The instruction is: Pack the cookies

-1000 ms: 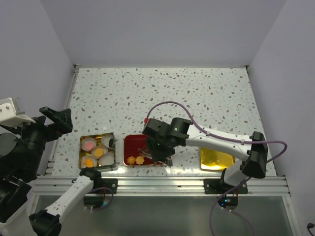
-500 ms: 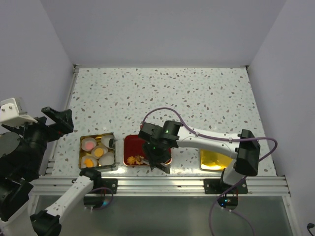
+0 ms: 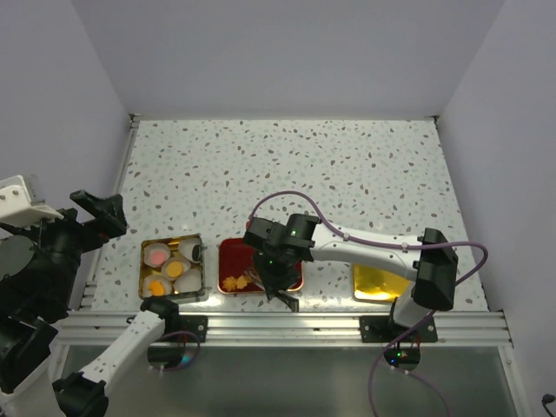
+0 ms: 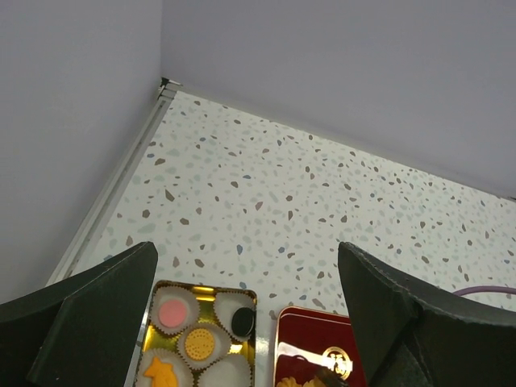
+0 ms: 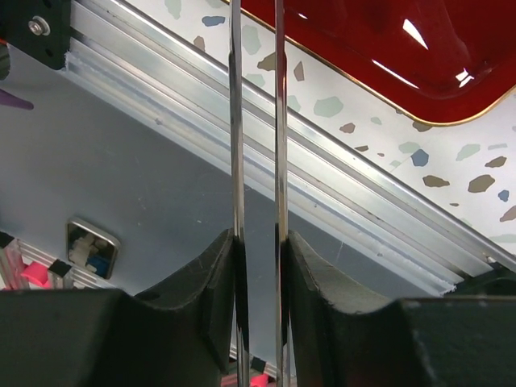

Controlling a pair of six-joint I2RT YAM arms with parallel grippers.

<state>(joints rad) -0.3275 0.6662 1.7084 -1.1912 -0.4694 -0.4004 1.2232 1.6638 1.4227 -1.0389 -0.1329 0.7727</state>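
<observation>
A white table (image 3: 347,165) flecked with grey and brown chips is closed in by plain, pale lilac-grey walls: a far wall (image 3: 287,52), a left wall (image 3: 52,104) and a right wall (image 3: 512,130). A metal strip (image 4: 113,187) lines its left edge. A ribbed aluminium rail (image 3: 287,326) runs along the near edge, with a grey panel (image 3: 287,382) nearer still. The light is soft and even.

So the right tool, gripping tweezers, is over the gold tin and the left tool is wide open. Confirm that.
No: in the top view the right tool, gripping tweezers, is over the red tray, not the gold tin. The left tool is wide open.
</observation>
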